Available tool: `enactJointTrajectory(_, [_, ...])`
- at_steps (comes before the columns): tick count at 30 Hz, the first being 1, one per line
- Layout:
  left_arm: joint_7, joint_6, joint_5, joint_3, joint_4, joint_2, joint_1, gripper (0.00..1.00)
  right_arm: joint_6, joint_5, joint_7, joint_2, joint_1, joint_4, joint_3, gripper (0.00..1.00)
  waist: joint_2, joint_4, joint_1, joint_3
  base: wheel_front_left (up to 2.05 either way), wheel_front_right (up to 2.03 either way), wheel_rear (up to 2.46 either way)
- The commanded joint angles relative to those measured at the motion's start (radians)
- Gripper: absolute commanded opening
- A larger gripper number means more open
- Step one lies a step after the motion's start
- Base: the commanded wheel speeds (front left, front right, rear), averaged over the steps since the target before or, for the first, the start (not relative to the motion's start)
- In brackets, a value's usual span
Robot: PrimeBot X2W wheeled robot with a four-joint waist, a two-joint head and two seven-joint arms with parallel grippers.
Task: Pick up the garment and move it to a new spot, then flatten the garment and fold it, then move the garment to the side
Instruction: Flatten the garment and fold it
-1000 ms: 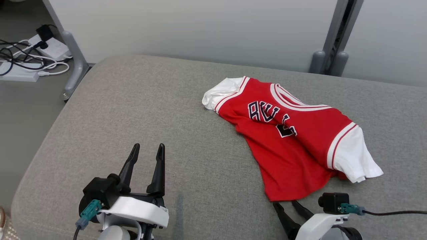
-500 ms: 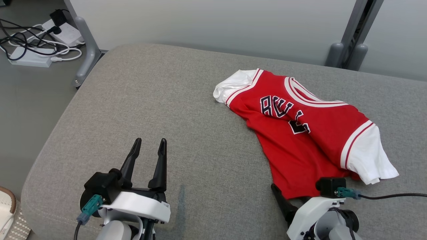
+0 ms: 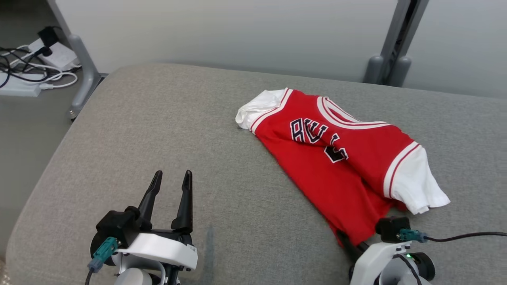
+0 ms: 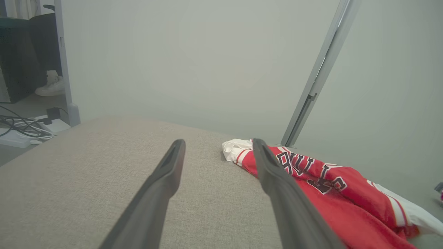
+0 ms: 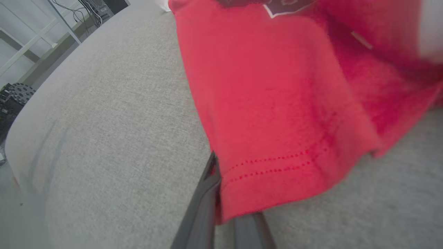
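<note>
On the right half of the cushion (image 3: 158,118) lies the jersey (image 3: 340,158) — my right claw (image 3: 349,244) pinches its near hem, my left claw (image 3: 170,179) gapes over bare cushion; 2 posts (image 3: 400,35) behind, cables (image 3: 23,71) far left.

An office-like lab: pale partition panels (image 3: 222,35) on metal posts (image 3: 399,33); power strips and cables (image 3: 18,88) on the floor (image 3: 27,134).

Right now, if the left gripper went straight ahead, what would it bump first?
Probably nothing soon: the left gripper points along the grey cushion, missing the jersey, toward the pale wall. Depth is unclear.
</note>
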Motion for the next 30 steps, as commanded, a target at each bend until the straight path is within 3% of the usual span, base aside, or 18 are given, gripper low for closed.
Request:
enactJointTrajectory(1, [-0.001,-0.002,0.003,0.005,0.000,0.004,0.008,1.00,-0.001,0.014,0.015,-0.030,0.022,-0.025,0.004,0.00,0.0000,-0.035,0.0000,-0.028,0.00,0.00,0.00])
enactJointTrajectory(7, [-0.001,0.001,-0.007,0.008,-0.007,0.004,0.037,1.00,-0.001,0.035,0.150,-0.229,0.121,-0.218,0.004,0.00,0.0000,-0.127,0.0000,-0.076,0.00,0.00,0.00])
enactJointTrajectory(13, [-0.001,0.008,-0.018,-0.011,-0.015,0.004,0.046,1.00,-0.001,0.030,0.318,-0.407,0.231,-0.423,-0.130,0.00,0.0000,-0.201,0.0000,-0.099,0.00,0.00,0.00])
enactJointTrajectory(16, [-0.001,0.013,-0.024,-0.020,-0.018,0.004,0.044,1.00,-0.001,-0.006,0.396,-0.449,0.290,-0.494,-0.228,0.00,0.0000,-0.224,0.0000,-0.101,0.00,0.00,0.00])
enactJointTrajectory(20, [-0.001,0.017,-0.025,-0.027,-0.020,0.004,0.039,1.00,-0.001,-0.051,0.436,-0.437,0.329,-0.554,-0.329,0.00,0.0000,-0.238,0.0000,-0.098,0.00,0.00,0.00])
enactJointTrajectory(21, [-0.001,0.017,-0.026,-0.028,-0.019,0.004,0.035,1.00,-0.001,-0.069,0.436,-0.420,0.334,-0.578,-0.355,0.29,0.0000,-0.241,0.0000,-0.096,0.00,0.00,0.00])
enactJointTrajectory(22, [-0.001,0.016,-0.025,-0.030,-0.018,0.004,0.032,1.00,-0.001,-0.076,0.440,-0.396,0.343,-0.601,-0.371,1.00,0.0000,-0.243,0.0000,-0.095,0.00,0.00,0.00])
enactJointTrajectory(26, [-0.001,0.013,-0.020,-0.035,-0.013,0.004,0.016,1.00,-0.001,-0.106,0.424,-0.311,0.345,-0.722,-0.381,1.00,0.0000,-0.244,0.0000,-0.088,0.00,0.00,0.00])
enactJointTrajectory(30, [-0.001,0.011,-0.015,-0.039,-0.010,0.004,0.003,1.00,-0.001,-0.149,0.372,-0.272,0.313,-0.787,-0.355,1.00,0.0000,-0.241,0.0000,-0.077,0.00,0.00,0.00])
